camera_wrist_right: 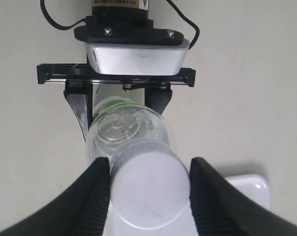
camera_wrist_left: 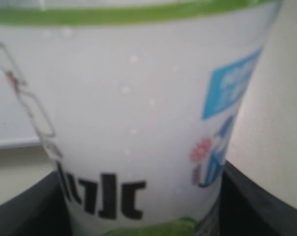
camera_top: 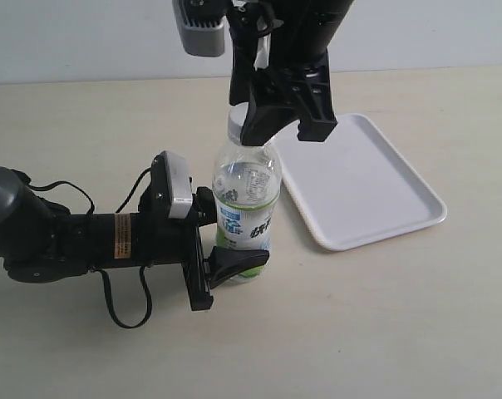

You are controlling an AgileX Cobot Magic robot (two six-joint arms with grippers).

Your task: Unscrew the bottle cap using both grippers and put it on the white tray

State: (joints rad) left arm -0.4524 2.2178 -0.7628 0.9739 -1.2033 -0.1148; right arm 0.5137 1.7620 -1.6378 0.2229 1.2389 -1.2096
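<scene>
The left end effector (camera_top: 226, 231) is clamped on the bottle (camera_top: 249, 179) low down. The label (camera_wrist_left: 138, 123) lettering is too blurred to read. The right end effector (camera_wrist_right: 149, 183) straddles the cap (camera_top: 237, 125), whether gripping I cannot tell; the tray (camera_top: 376, 199) lies at 2 o'clock.

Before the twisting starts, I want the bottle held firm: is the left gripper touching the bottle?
Touching. The left wrist view shows the bottle wedged between the left gripper's black fingers, with no gap on either side.

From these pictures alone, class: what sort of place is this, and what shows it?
Probably a robotics lab bench, not a home: a plain beige tabletop against a blank wall, the left gripper clamping a bottle while the right gripper flanks its cap, and a white tray.
</scene>
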